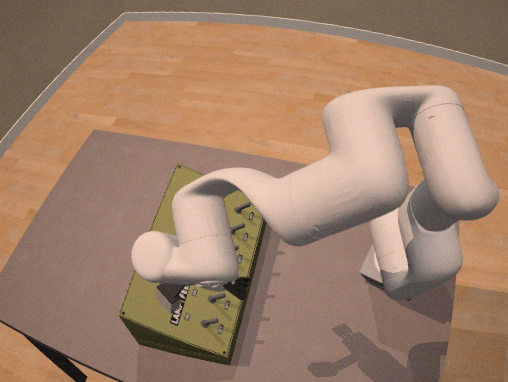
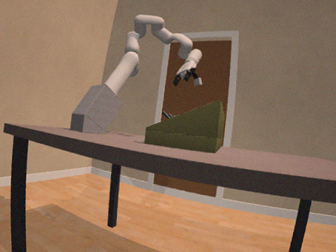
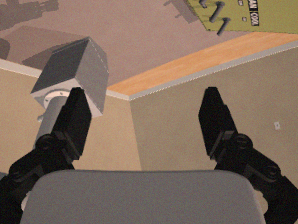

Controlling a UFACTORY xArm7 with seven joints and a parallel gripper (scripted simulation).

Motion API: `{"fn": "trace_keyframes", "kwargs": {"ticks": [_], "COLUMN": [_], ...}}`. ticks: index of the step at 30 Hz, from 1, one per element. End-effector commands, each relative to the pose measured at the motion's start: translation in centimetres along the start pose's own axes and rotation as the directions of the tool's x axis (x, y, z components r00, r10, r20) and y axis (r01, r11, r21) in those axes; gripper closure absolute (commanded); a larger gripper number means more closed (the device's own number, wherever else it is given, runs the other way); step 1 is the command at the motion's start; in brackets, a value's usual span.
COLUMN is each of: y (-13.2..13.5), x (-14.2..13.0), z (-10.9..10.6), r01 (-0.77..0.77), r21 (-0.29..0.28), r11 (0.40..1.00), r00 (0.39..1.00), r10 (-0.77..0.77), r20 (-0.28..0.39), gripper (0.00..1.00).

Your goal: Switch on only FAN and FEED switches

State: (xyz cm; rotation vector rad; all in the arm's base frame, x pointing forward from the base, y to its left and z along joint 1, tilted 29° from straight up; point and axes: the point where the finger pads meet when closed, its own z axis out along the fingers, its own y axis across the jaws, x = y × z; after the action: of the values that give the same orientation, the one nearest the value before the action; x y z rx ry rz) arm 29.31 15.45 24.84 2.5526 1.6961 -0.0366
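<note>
The olive green console stands on the grey tabletop, its sloped face carrying a row of grey toggle levers (image 1: 216,297) with small white labels beside them. The arm hides the middle of the face in the overhead view; a label strip reading LAMP and FEED shows partly (image 1: 179,310). My gripper (image 2: 186,76) hangs open and empty well above the console, fingers spread wide (image 3: 147,129).
The robot base (image 2: 94,109) stands on the table beside the console. The arm's links (image 1: 320,190) reach over the console. The table edge runs close to the console's near end (image 1: 130,350).
</note>
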Motion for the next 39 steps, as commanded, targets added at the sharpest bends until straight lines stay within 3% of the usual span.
{"fn": "trace_keyframes", "kwargs": {"ticks": [1, 5, 9, 12, 15, 16, 18, 20, 23, 24, 26, 27, 30, 31, 35, 36, 39], "y": [0.1, 0.5, 2.6, 5.0, 5.8, 6.5, 6.5, 7.5, 7.5, 7.7, 7.7, 7.7, 7.7, 7.4, 7.4, 7.0, 7.0], "x": [0.0, 0.0, 0.0, 0.2, 0.3, 0.5, 0.5, 1.0, 1.0, 1.4, 1.4, 1.8, 1.8, 2.3, 2.3, 2.8, 2.8], "z": [-0.1, 0.1, 1.2, 2.6, 3.1, 3.7, 3.7, 4.8, 4.8, 5.3, 5.3, 5.8, 5.8, 6.3, 6.3, 6.7, 6.7], "r01": [-0.001, 0.02, 0.142, 0.32, 0.393, 0.469, 0.469, 0.612, 0.623, 0.694, 0.694, 0.755, 0.755, 0.805, 0.805, 0.841, 0.841], "r21": [-0.002, -0.014, -0.084, -0.183, -0.222, -0.262, -0.262, -0.333, -0.34, -0.376, -0.376, -0.408, -0.408, -0.435, -0.435, -0.458, -0.458], "r11": [1.0, 1.0, 0.986, 0.93, 0.893, 0.843, 0.843, 0.718, 0.704, 0.615, 0.615, 0.514, 0.514, 0.404, 0.404, 0.288, 0.288], "r00": [1.0, 1.0, 0.989, 0.944, 0.913, 0.873, 0.873, 0.769, 0.758, 0.682, 0.682, 0.597, 0.597, 0.504, 0.504, 0.406, 0.406], "r10": [0.001, -0.02, -0.144, -0.33, -0.406, -0.488, -0.488, -0.639, -0.652, -0.728, -0.728, -0.796, -0.796, -0.852, -0.852, -0.896, -0.896], "r20": [-0.003, -0.008, -0.026, -0.026, -0.018, -0.005, -0.005, 0.037, 0.039, 0.069, 0.069, 0.103, 0.103, 0.141, 0.141, 0.18, 0.18], "gripper": [0.0, 0.0, 0.0, 0.0, 0.0, 0.0, 0.0, 0.0, 0.0, 0.0, 0.0, 0.0, 0.0, 0.0, 0.0, 0.0, 0.0]}}
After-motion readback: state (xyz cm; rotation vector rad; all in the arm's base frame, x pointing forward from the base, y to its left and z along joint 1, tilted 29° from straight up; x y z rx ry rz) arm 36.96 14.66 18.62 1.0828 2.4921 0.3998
